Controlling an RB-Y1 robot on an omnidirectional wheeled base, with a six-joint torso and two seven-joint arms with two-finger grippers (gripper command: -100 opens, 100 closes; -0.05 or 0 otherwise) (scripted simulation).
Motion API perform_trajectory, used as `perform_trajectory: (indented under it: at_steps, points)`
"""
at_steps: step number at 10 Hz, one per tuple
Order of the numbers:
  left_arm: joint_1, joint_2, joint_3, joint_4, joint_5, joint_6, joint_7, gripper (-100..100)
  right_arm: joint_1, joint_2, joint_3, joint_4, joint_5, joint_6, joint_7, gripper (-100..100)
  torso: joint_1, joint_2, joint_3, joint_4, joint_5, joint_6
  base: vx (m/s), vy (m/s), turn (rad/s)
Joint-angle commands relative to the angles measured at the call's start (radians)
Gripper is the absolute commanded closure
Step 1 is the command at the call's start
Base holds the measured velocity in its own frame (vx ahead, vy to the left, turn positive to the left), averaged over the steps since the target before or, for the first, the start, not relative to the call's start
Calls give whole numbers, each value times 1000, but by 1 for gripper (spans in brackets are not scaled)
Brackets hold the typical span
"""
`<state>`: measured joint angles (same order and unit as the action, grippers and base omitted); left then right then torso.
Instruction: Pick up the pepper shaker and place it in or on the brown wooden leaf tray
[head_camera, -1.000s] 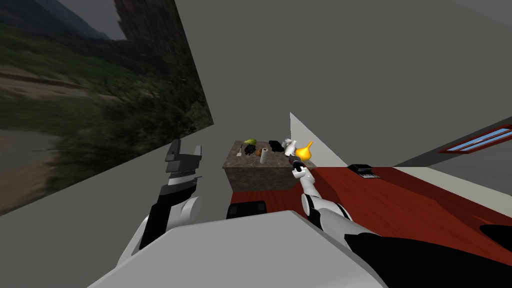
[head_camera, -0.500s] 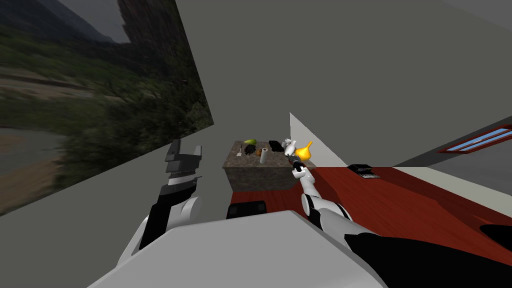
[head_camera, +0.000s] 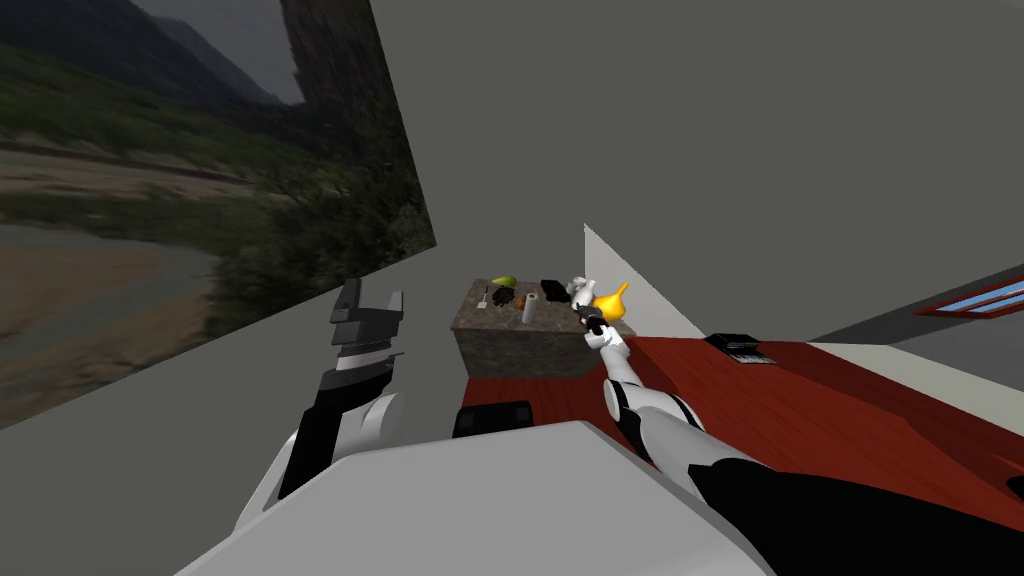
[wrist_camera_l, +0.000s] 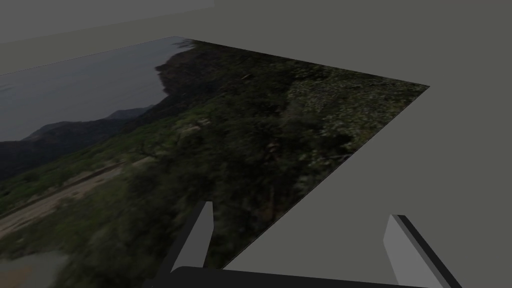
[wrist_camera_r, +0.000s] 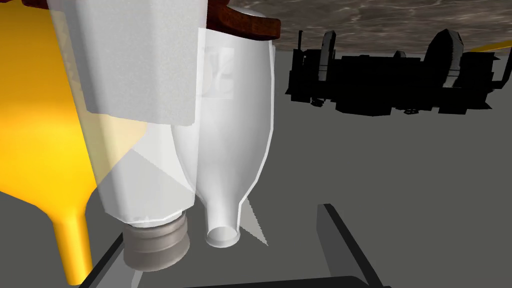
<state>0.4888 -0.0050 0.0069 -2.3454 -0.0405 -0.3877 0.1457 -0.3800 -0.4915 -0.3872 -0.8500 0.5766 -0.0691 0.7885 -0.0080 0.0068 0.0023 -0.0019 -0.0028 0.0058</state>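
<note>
The pepper shaker (wrist_camera_r: 145, 150) is a clear white jar with a grey cap. It stands beside a white bottle (wrist_camera_r: 235, 150) with its base at the brown wooden tray (wrist_camera_r: 245, 22). My right gripper (wrist_camera_r: 225, 255) is open, and the shaker's cap lies just inside one finger (wrist_camera_r: 107, 265), while the other finger (wrist_camera_r: 340, 240) stands clear. In the head view the right gripper (head_camera: 590, 318) is at the right end of the stone counter (head_camera: 520, 350). My left gripper (head_camera: 370, 300) is raised at my left, open and holding nothing (wrist_camera_l: 302, 215).
A yellow long-necked vessel (wrist_camera_r: 40, 125) stands close against the shaker's other side. A black object (wrist_camera_r: 400, 85) lies further along the counter. The counter also holds a white cylinder (head_camera: 528, 310) and a green item (head_camera: 503, 282). Red-brown floor (head_camera: 800, 400) spreads to the right.
The head view has shifted a little, so I have moved slightly. My right hand stays at the counter's right end by the white items. The left arm has not moved.
</note>
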Motion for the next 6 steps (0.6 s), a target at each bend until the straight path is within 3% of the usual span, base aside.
perform_trajectory:
  at_steps: [1, 5, 6]
  points:
    - [0, 0, 0, 0, 0, 0, 0, 0, -23, -20, 17, 8, -4, 30, -13, -100, 0, 0, 0, 0, 0, 0, -92, -17, 83]
    - [0, 0, 0, 0, 0, 0, 0, 0, -78, -64, 54, 22, -12, 98, -41, -100, 1, -1, -1, 0, 0, 0, -78, -3, 70]
    - [0, 0, 0, 0, 0, 0, 0, 0, -64, -57, 51, 12, -13, 89, -38, -100, 1, -1, -1, 0, 0, 0, -35, 2, 11]
